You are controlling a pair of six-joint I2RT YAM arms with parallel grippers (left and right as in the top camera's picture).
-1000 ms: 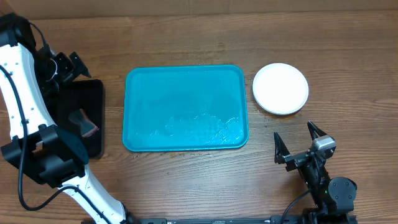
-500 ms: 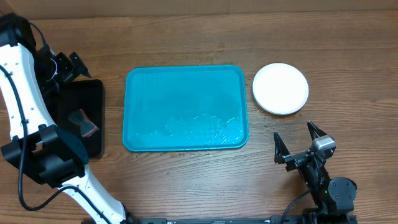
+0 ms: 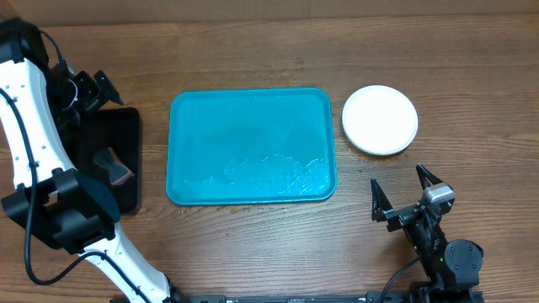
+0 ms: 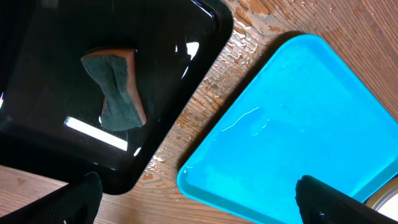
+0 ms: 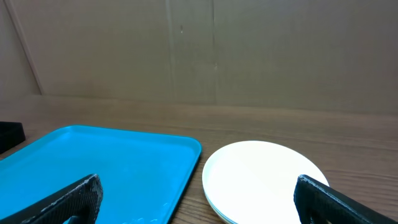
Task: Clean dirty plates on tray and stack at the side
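The teal tray (image 3: 251,145) lies mid-table with nothing on it but a film of water. To its right, on the wood, the plates (image 3: 380,119) sit in a stack with the white one on top. In the right wrist view the stacked plates (image 5: 261,180) show thin layered rims at the front edge. My right gripper (image 3: 397,179) stands open near the front edge, short of the stack, holding nothing. Over the far end of the black tray my left gripper (image 3: 94,87) hangs open and empty. The tray (image 4: 298,137) fills the right of the left wrist view.
A narrow black tray (image 3: 109,160) lies left of the teal tray, with a sponge (image 3: 114,166) in it. Water is pooled on the wood between the two trays (image 4: 239,37). A cardboard wall (image 5: 199,50) backs the table.
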